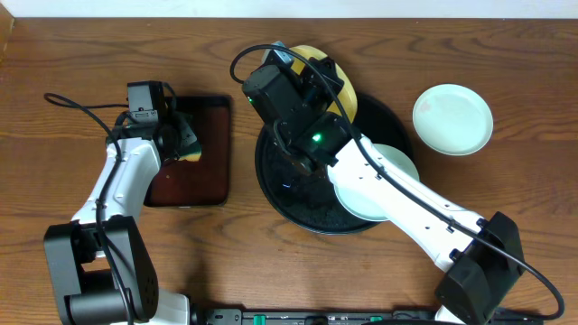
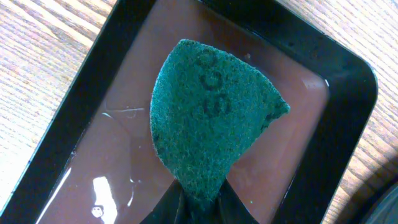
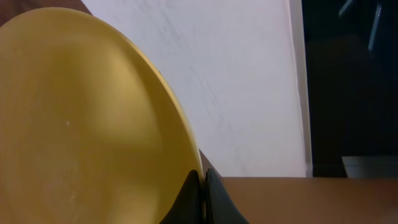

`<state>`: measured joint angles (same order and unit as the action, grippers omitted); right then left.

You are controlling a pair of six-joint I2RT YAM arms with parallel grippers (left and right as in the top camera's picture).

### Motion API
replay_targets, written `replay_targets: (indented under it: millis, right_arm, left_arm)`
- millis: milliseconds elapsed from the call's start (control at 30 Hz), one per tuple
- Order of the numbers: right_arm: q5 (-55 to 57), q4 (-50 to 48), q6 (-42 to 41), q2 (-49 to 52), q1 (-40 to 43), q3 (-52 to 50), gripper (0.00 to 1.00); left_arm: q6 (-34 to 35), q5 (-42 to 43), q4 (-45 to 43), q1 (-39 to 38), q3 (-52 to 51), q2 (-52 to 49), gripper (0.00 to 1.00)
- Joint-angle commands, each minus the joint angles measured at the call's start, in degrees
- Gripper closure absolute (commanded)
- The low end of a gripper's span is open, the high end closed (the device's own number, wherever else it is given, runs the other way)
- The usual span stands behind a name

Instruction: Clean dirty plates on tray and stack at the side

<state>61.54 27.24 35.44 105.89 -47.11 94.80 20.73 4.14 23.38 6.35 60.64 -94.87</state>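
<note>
R gripper [image 3: 203,198] was clenched on the rim of the yellow plate [image 3: 81,124], fingertips pinching the edge btwn them. Plate was held up & tilted nearly on edge. Its face filled the left of the wrist view, w/ a white wall behind. From overhead it hung over the far edge of the black tray [image 1: 302,206], mostly hidden by the R wrist.

2nd plate [image 1: 402,164], pale blue-white, lay flat in the black tray's right half, partly under the R arm. 3rd plate [image 1: 453,118], same colour, lay on the table [image 1: 271,271] just right of the black tray, apart from its rim.

L gripper [image 2: 199,202] was clamped on the bottom corner of a green scrub pad [image 2: 211,118], w/ the pad fanned out beyond the fingers. It hung over the small brown tray [image 2: 348,124], which held a shiny film, prob. liquid. Couldn't tell if the pad touched it. That small tray sat on the table left of the black tray, near but apart.
</note>
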Motion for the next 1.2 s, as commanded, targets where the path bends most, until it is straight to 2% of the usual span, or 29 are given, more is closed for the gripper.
replay_targets:
  millis: [0,367,467,667,700,767,900,1033,1167]
  right_arm:
    - [2.05,-0.28,0.81,-1.68,0.44,1.09,0.99]
    - [-2.36,0.57,-4.74,-1.68,2.58,1.09,0.99]
    - [-8.52,3.41,-12.76,-1.68,4.46,1.09,0.99]
    - [-17.70,9.07,-28.24,-1.68,9.27,1.09,0.99]
    - [-19.87,10.34,-34.18,-1.68,11.32,1.09,0.99]
    - [-23.34,11.50,-39.85,-1.68,13.64,1.09,0.99]
    - [-41.05,12.66,-47.95,-1.68,20.52,1.09,0.99]
    - [-73.96,12.66,-54.84,-1.68,34.03,1.09,0.99]
    - [-88.94,12.74,-55.41,-1.68,42.18,1.07,0.99]
  left_arm:
    - [-0.35,-0.68,0.04,0.22,-0.42,-0.15,0.92]
    - [-0.04,-0.68,0.81,0.22,-0.42,-0.17,0.92]
    - [2.32,-0.68,0.76,0.22,-0.42,-0.17,0.92]
    - [2.27,-0.68,0.79,0.22,-0.42,-0.20,0.92]
    - [2.27,-0.68,0.81,0.22,-0.42,-0.20,0.92]
    - [2.27,-0.70,0.85,0.22,-0.44,-0.20,0.92]
    - [2.27,-0.68,1.25,0.22,-0.44,-0.20,0.92]
    - [2.27,-0.68,1.25,0.22,-0.44,-0.20,0.92]
    - [2.29,-0.68,1.25,0.22,-0.44,-0.20,0.92]
